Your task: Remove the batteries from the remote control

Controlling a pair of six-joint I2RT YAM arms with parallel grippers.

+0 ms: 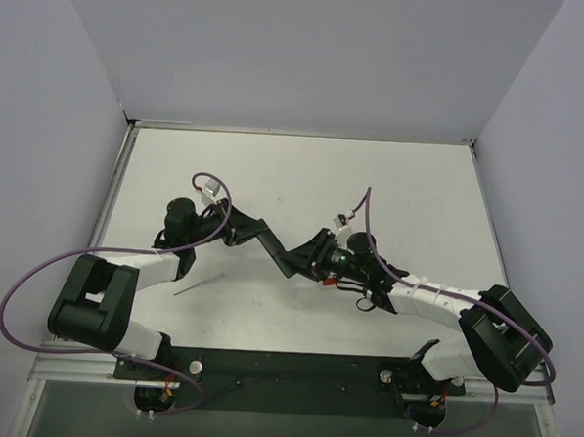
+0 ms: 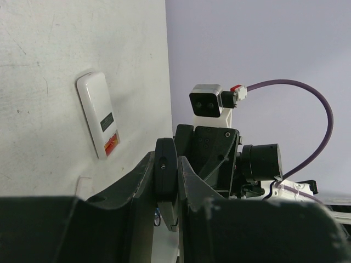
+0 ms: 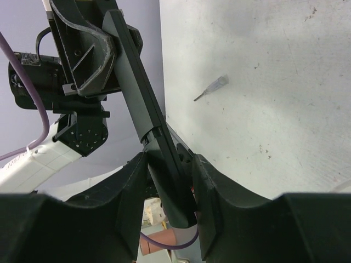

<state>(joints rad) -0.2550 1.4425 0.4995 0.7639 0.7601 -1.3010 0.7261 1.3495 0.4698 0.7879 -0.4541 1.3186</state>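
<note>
The slim black remote control point(image 1: 305, 257) is held in the air over the middle of the table, between both grippers. My left gripper point(image 1: 263, 227) is shut on one end, which shows end-on between its fingers in the left wrist view point(image 2: 165, 167). My right gripper point(image 1: 322, 262) is shut on the other end. In the right wrist view the remote point(image 3: 140, 93) runs up from my right gripper point(image 3: 169, 178) to the left gripper point(image 3: 88, 60). A step in the remote's body shows near the right fingers. No batteries are in view.
A small white rectangular device point(image 2: 98, 115) with a red-orange mark lies on the white table point(image 1: 304, 180) below the grippers. A thin pointed clear sliver point(image 3: 211, 87) lies on the table, seen as a thin line in the top view point(image 1: 195, 287). Grey walls surround the table.
</note>
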